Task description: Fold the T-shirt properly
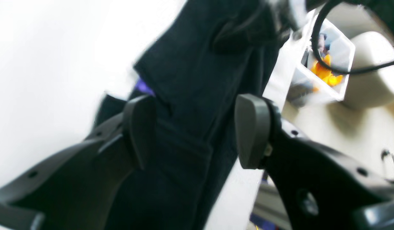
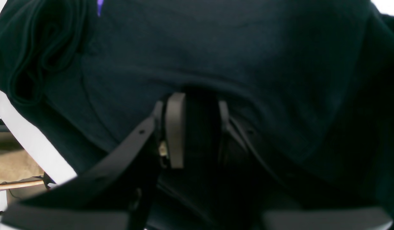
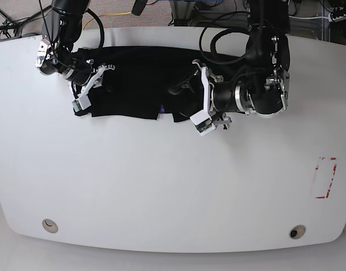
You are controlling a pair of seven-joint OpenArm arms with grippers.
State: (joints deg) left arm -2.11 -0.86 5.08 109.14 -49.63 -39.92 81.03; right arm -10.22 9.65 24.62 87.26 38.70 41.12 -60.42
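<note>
In the left wrist view, the left gripper [image 1: 197, 131] is spread wide, its two pads apart, with the black T-shirt [image 1: 190, 80] lying beneath and between them on the white table [image 1: 40, 64]; it pinches nothing.

In the right wrist view, the right gripper [image 2: 197, 127] is nearly pressed together, holding nothing between its pads above the T-shirt [image 2: 216, 48].

In the base view, the T-shirt [image 3: 136, 79] lies bunched in a long strip near the table's [image 3: 161, 186] far edge, between the right gripper [image 3: 88, 90] and the left gripper [image 3: 198, 101].

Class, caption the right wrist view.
Right gripper hovers part shut and empty over the black cloth T-shirt lying on the white table.
</note>
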